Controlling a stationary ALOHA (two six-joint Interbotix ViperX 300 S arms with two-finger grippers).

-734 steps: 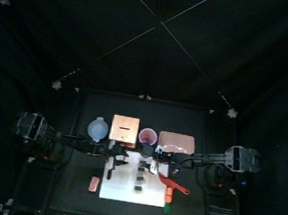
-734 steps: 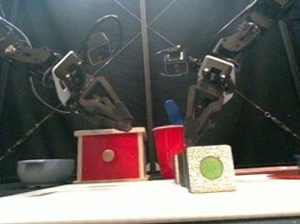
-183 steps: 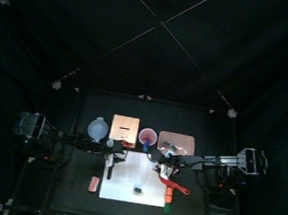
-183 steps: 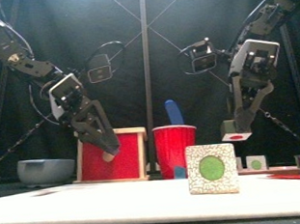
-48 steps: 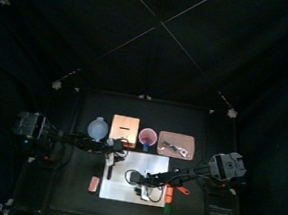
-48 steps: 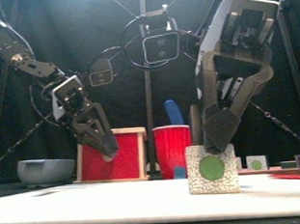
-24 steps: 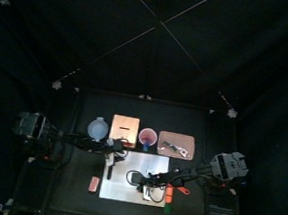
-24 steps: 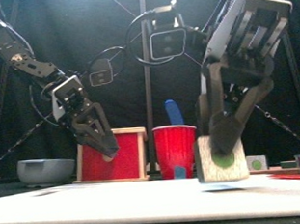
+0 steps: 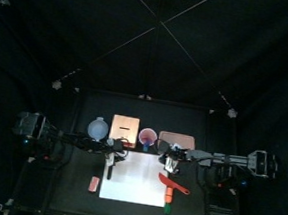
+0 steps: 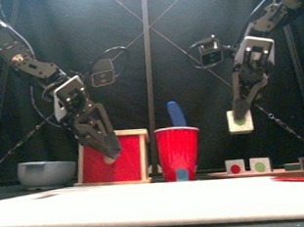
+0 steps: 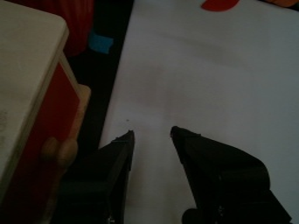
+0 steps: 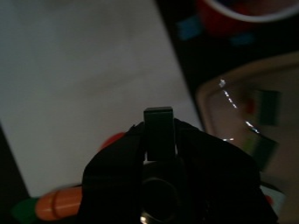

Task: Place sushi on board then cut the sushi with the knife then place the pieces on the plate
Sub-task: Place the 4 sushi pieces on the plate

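Note:
My right gripper [image 10: 241, 113] hangs above the pink tray [image 9: 183, 141], shut on a white-edged sushi piece [image 10: 241, 122] with a green centre. In the right wrist view that piece [image 12: 158, 133] shows dark between the jaws. Three more sushi pieces [image 10: 234, 166] [image 10: 259, 164] stand on the tray. The white board [image 9: 133, 182] lies bare at the table's front. My left gripper [image 11: 152, 140] is open and low over the board's back left corner, beside the wooden box [image 10: 112, 157]. A blue knife [image 10: 174, 112] stands in the red cup [image 10: 177, 153].
A blue-grey bowl [image 10: 46, 173] sits at the back left. The red knife [image 9: 172, 187] lies at the board's right edge, with a green toy [image 9: 169, 209] in front of it. An orange toy [image 9: 93, 183] lies at the right edge of the board.
My right gripper has lifted the last sushi piece off the board's front and carried it up and back to the right, over the tray. The left arm has come down a little.

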